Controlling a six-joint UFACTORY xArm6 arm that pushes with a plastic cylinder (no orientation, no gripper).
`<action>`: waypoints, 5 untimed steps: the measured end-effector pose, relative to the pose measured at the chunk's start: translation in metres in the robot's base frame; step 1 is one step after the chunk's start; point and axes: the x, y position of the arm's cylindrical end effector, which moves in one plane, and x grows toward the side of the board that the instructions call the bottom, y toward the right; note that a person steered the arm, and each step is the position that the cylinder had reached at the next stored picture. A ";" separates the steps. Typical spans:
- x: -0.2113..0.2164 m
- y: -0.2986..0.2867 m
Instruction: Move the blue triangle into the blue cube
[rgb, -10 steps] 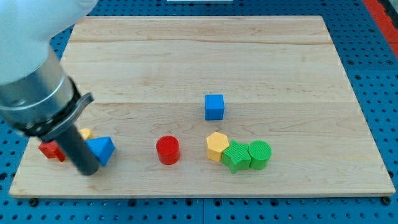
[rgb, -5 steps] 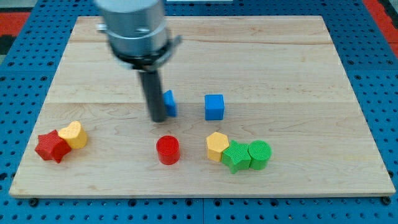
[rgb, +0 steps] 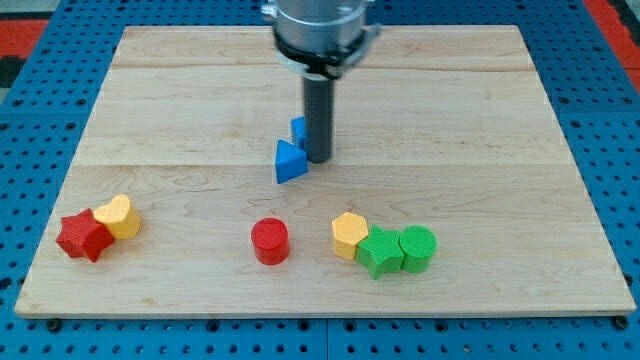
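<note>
Near the board's bottom edge: red cylinder (rgb: 269, 241), yellow hexagon (rgb: 349, 235), two green blocks (rgb: 398, 249)
Bottom left: red star (rgb: 80, 236) touching yellow block (rgb: 119, 216)
Tip (rgb: 318, 158): beside the blue triangle's right (no pincer fitted)
Blue triangle (rgb: 290, 162): mid-board, wedge-shaped
Blue cube (rgb: 299, 130): mostly hidden behind rod

View count: one | Position: above board's (rgb: 560, 200) near edge, angled down | Range: whole board framed | Overlap: none

Blue triangle (rgb: 290, 163) and blue cube (rgb: 299, 129) crowd my tip (rgb: 318, 158).
</note>
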 end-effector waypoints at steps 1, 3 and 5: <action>0.041 0.016; 0.039 -0.060; -0.004 -0.060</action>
